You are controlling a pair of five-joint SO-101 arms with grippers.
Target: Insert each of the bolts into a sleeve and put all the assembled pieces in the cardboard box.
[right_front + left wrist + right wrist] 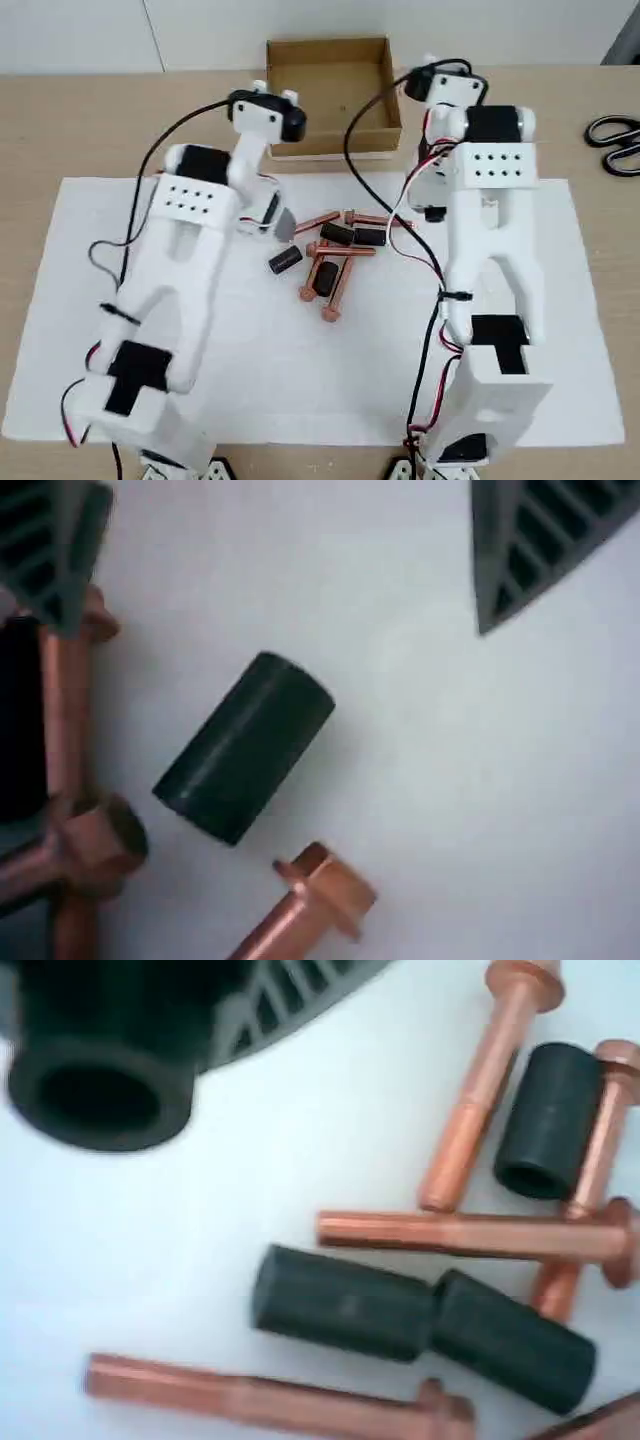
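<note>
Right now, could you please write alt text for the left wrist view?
A black sleeve lies on the white sheet under the left gripper, whose jaws stand open. Copper bolts lie close beside the sleeve.

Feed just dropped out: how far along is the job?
Done: nothing, no assembled piece lies in the cardboard box. In hand: the right end effector appears to grip one sleeve; the left end effector is open over a loose sleeve. Remaining: all bolts look unsleeved.

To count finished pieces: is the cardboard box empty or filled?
Empty: from above, the cardboard box shows only its bare brown floor.
</note>
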